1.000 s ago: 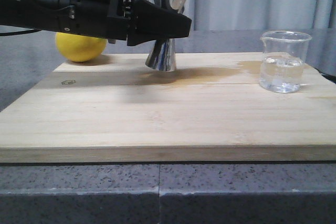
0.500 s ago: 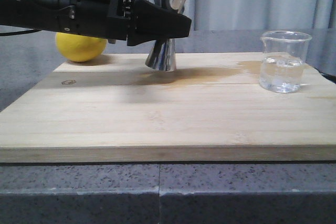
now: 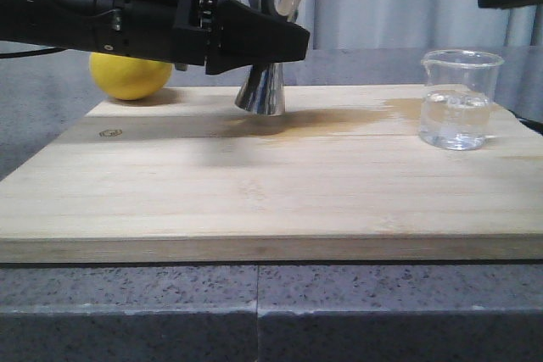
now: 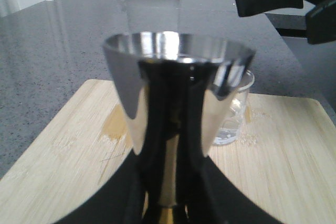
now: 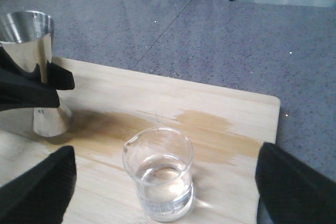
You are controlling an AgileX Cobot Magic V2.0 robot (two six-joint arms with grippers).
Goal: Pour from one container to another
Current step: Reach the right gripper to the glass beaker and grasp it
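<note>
The steel jigger (image 3: 261,91) is seen upright near the far edge of the wooden board (image 3: 271,184), gripped at its narrow waist by the left end effector (image 3: 284,40), whose black fingers are closed on either side of it. The glass beaker (image 3: 459,99), partly filled with clear liquid, is set near the board's far right corner, well apart from the jigger, with bare board between them. A lemon (image 3: 130,75) lies on the grey worktop (image 3: 254,311) just beyond the board's far left edge. The right end effector (image 5: 163,182) is held above the beaker, its fingers spread wide on either side, touching nothing.
</note>
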